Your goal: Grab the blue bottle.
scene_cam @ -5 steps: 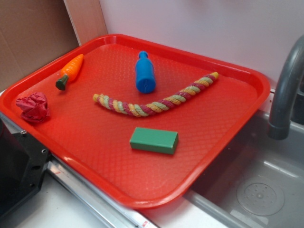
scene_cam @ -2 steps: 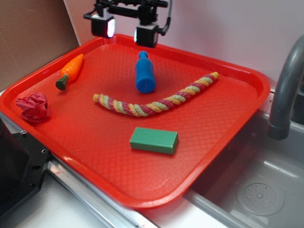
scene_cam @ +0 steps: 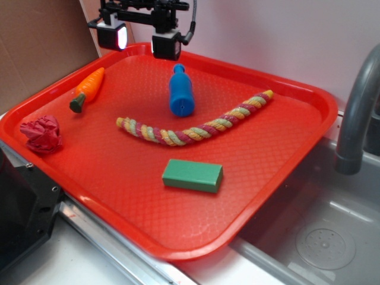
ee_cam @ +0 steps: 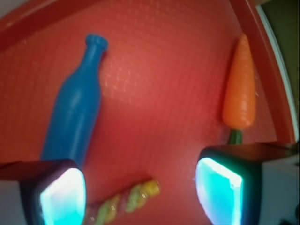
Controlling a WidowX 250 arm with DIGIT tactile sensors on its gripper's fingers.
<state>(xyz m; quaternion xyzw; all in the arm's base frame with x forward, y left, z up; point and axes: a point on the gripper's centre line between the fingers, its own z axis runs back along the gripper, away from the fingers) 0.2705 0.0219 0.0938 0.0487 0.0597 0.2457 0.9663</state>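
While the gripper (scene_cam: pixel 138 43) hovers wide-spread and empty, the red tray (scene_cam: pixel 309 127) holds the blue bottle (scene_cam: pixel 181 92), carrot (scene_cam: pixel 87 88), rope (scene_cam: pixel 196 122) and green block (scene_cam: pixel 192 175).

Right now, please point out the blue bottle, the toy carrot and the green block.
blue bottle (scene_cam: pixel 181 93): exterior view, middle of the body.
toy carrot (scene_cam: pixel 90 85): exterior view, orange body.
green block (scene_cam: pixel 193 174): exterior view, top face.

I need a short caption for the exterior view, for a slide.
Open gripper hovering over the far edge of a red tray, above and apart from the blue bottle lying beside a carrot and rope.
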